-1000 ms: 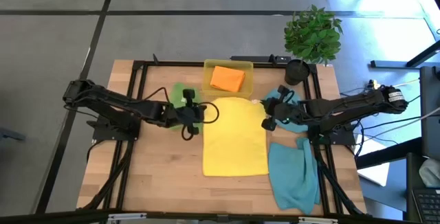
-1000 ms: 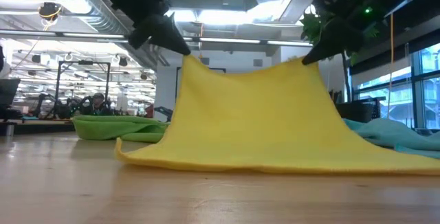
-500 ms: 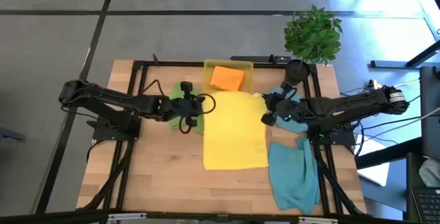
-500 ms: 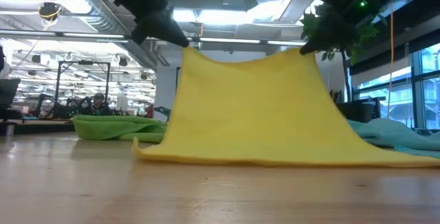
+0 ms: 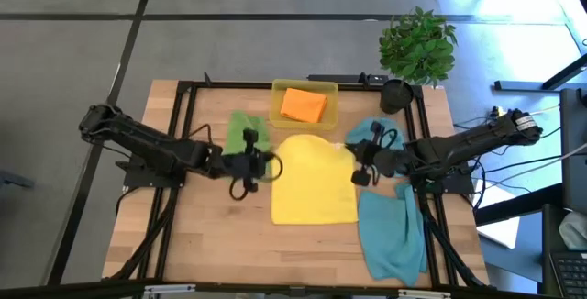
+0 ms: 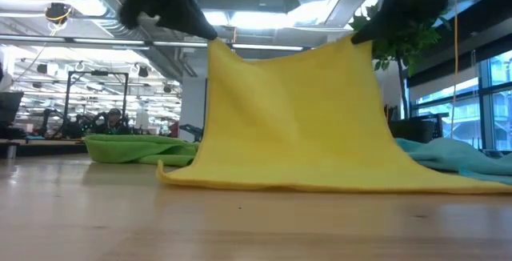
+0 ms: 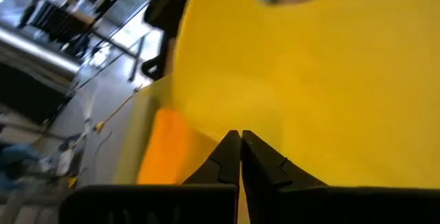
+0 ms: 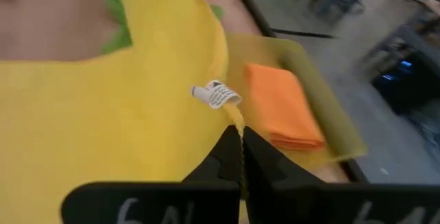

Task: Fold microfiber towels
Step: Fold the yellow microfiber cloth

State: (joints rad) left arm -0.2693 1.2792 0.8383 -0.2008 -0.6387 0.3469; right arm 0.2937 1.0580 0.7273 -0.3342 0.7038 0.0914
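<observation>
above mid-table, both arms' fingers pinch the draped yellow towel's [image 5: 314,184] far corners.

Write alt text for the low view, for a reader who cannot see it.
A yellow microfiber towel hangs like a tent above the wooden table, its two top corners pinched by the left gripper and right gripper, its bottom edge resting on the wood. A green towel lies behind at left, a teal-blue towel at right.
</observation>
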